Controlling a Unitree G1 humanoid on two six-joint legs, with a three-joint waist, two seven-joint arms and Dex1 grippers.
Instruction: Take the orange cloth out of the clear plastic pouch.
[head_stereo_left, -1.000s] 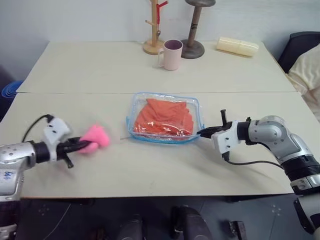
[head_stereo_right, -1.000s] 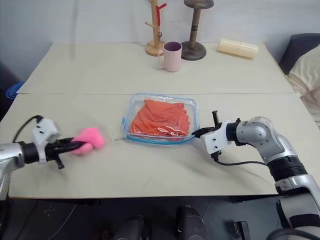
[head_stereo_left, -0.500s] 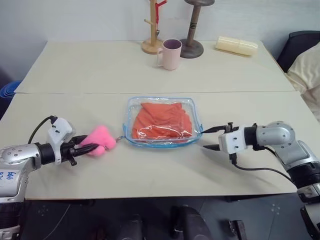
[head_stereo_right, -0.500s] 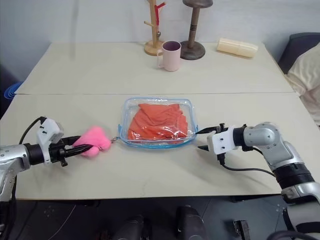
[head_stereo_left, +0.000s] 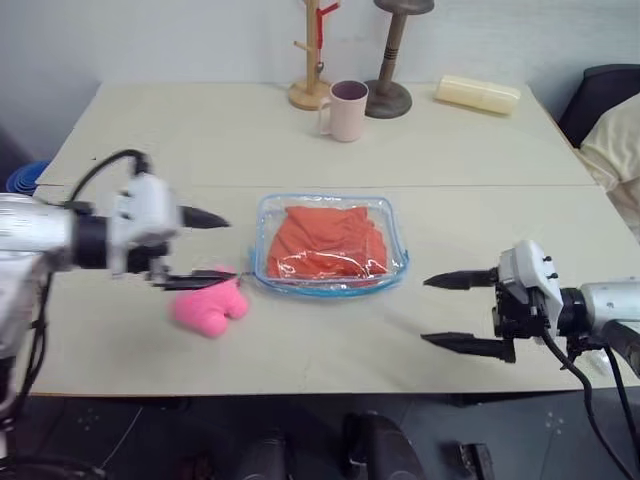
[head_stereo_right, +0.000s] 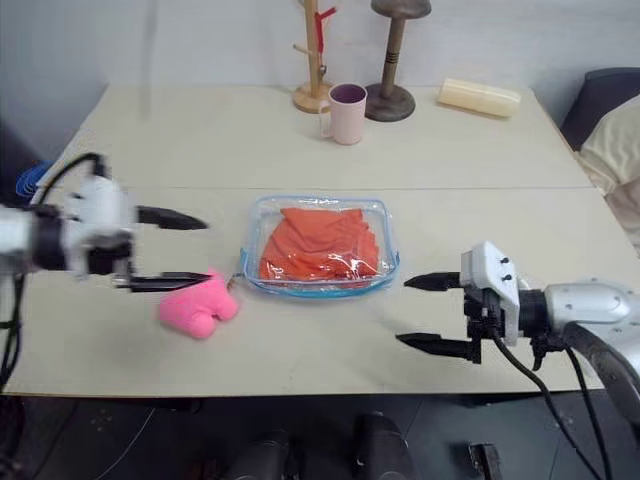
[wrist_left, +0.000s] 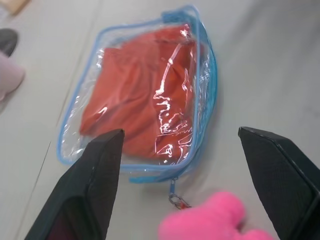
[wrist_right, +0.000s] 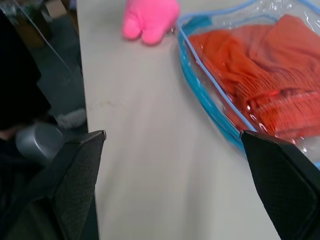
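The clear plastic pouch (head_stereo_left: 392, 268) with blue edging lies flat at the table's middle, the folded orange cloth (head_stereo_left: 325, 240) inside it. My left gripper (head_stereo_left: 205, 250) hovers open just left of the pouch, pointing at it, with nothing between its fingers (wrist_left: 95, 185). A pink plush (head_stereo_left: 208, 308) lies on the table below that gripper, by the pouch's zipper pull (wrist_left: 176, 199). My right gripper (head_stereo_left: 430, 312) stands open to the pouch's right and nearer the front edge, apart from it and empty.
At the table's far side stand a pink mug (head_stereo_left: 345, 108), a wooden mug tree (head_stereo_left: 312, 60), a wooden stand (head_stereo_left: 390, 60) and a cream container (head_stereo_left: 477, 94). A seam (head_stereo_left: 500, 185) runs between the two tabletops. A dark chair (head_stereo_left: 600, 100) is at the right.
Both grippers opened. The left let go of the pink plush, which dropped to the table, and rose toward the pouch. The right drew back from the pouch's right edge.
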